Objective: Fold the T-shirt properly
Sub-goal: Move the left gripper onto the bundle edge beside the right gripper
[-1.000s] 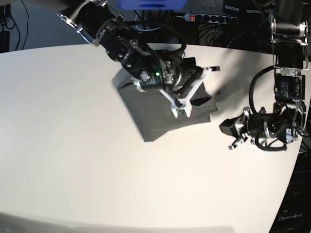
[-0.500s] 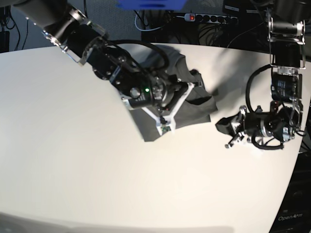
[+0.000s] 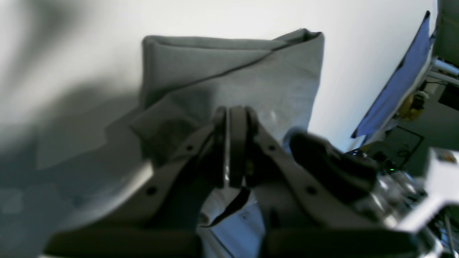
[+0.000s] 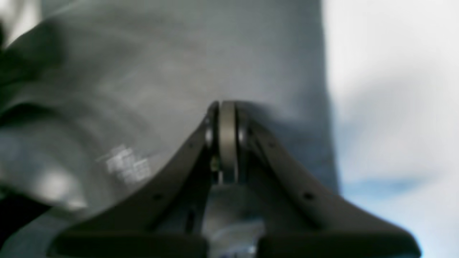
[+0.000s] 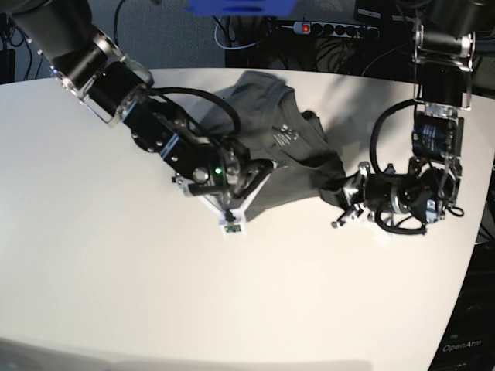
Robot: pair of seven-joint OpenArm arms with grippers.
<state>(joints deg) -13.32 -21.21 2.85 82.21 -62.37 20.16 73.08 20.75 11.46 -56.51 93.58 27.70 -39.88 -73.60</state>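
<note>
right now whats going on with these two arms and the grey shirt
A two-armed robot is part-way through folding a dark grey T-shirt on a white table. The right gripper is shut and low over the shirt's near edge; whether it pinches cloth can't be told. The left gripper is shut beside the shirt's other corner, with nothing visibly held. The shirt lies bunched and only partly folded, its pale neck label showing.

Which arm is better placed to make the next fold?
Probably the right: its shut gripper is over the T-shirt at its near edge. The left gripper, also shut, sits beside the cloth's corner.
</note>
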